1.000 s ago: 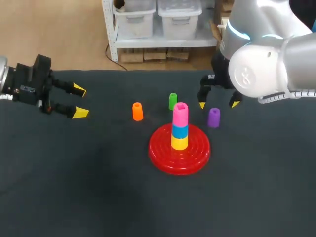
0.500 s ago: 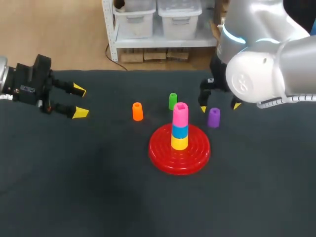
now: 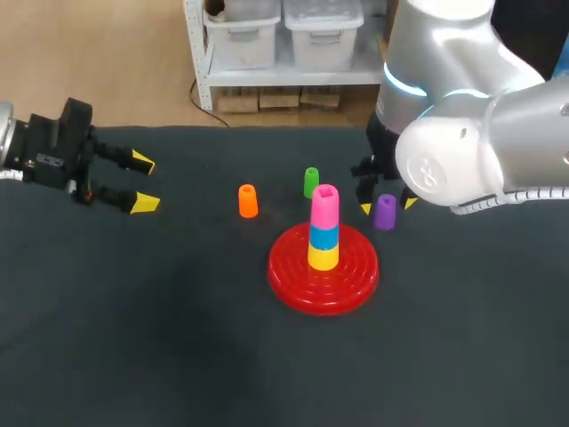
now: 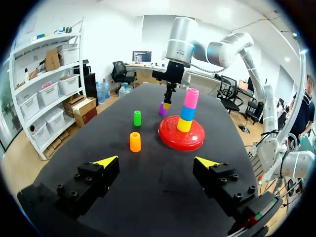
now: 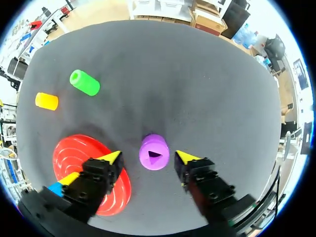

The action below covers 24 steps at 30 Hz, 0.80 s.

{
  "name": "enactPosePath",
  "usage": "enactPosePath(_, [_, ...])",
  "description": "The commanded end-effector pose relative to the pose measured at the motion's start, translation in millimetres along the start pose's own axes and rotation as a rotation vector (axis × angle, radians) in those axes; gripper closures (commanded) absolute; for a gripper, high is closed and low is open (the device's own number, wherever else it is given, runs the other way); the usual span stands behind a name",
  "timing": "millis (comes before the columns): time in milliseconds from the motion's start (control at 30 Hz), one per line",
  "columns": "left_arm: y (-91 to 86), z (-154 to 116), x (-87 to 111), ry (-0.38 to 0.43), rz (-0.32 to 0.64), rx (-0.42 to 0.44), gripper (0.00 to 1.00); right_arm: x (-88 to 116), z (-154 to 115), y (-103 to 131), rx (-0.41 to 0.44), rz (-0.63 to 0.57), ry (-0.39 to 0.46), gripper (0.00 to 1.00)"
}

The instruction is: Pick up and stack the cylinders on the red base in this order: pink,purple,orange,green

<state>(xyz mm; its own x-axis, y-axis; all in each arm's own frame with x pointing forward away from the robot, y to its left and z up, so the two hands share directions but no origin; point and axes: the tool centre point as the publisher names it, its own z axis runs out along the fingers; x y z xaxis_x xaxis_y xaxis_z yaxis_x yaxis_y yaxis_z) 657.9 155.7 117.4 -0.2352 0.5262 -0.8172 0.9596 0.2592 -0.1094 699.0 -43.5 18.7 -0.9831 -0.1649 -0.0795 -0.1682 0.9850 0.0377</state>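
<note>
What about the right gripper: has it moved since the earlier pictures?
Yes. In the head view the right gripper has come down toward the purple cylinder, which stayed put; its open jaws now stand on either side of it.

The head view looks down on the desk (image 3: 133, 338) from above and behind. The left wrist view looks low and far across it; the right wrist view looks down closely. All share the red base (image 3: 293, 283) and purple cylinder (image 3: 385, 213).
</note>
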Motion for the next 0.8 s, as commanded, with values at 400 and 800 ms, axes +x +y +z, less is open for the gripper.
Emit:
enactPosePath(400, [-0.2, 0, 1.1, -0.004, 0.002, -0.002, 0.00, -12, 2, -2, 0.041, -0.021, 0.042, 0.43])
enactPosePath(800, [-0.2, 0, 1.1, -0.004, 0.002, -0.002, 0.00, -5, 2, -8, 0.057, -0.020, 0.059, 0.51])
